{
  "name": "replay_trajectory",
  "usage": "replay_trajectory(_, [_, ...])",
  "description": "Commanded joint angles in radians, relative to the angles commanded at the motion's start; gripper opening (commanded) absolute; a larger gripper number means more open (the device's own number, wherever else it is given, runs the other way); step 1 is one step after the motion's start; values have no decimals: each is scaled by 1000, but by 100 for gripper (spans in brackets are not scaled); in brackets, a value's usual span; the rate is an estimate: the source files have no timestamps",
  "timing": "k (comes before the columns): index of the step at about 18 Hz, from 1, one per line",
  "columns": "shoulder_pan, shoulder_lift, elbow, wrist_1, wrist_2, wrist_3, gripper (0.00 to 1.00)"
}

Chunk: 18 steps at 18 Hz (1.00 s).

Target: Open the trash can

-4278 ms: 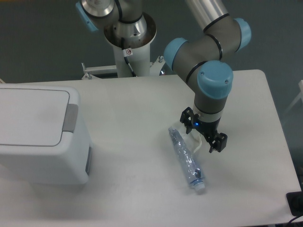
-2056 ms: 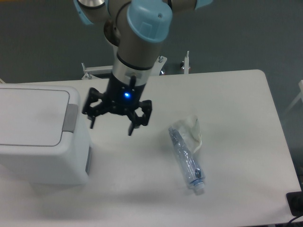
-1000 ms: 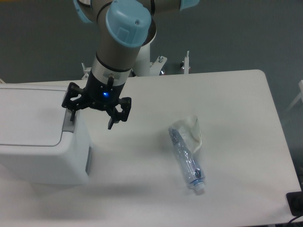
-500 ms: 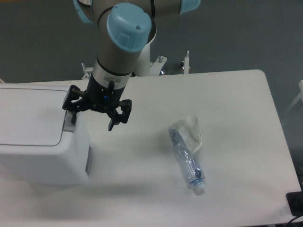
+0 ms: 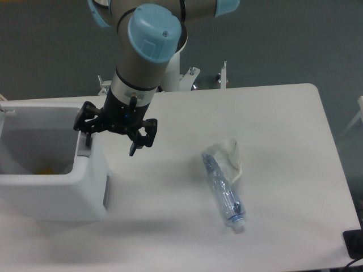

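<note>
The white boxy trash can stands at the table's left edge. Its lid is up and out of sight, so the hollow inside shows, with something small and yellow at the bottom. The grey push-button tab sits on the right rim. My gripper is open, fingers spread wide. One finger rests on the tab and the other hangs over the table just right of the can.
A crushed clear plastic bottle with a white cap lies on the white table, right of centre. The arm's base post stands behind the table. A dark object sits at the bottom right corner.
The gripper swung from the bottle over to the can's right rim and settled on the tab. In the last half second the flat lid opened, showing the inside.
</note>
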<state>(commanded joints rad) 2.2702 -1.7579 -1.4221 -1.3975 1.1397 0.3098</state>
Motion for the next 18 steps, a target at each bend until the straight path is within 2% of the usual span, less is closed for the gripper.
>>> replay_trajectory(4, [89,-11,60,5,0,17,100])
replay_trajectory(7, [170,-20,72,14,0,84,100])
replay_trajectory(11, [300,-52,69,20,0,273,100])
replay_trajectory(13, [368,-87,71,25,3,404,100])
replay_trajectory(15, [406,-120,71,25,20,509,100])
replay_trajectory(18, [439,-158,72,23,119,636,100])
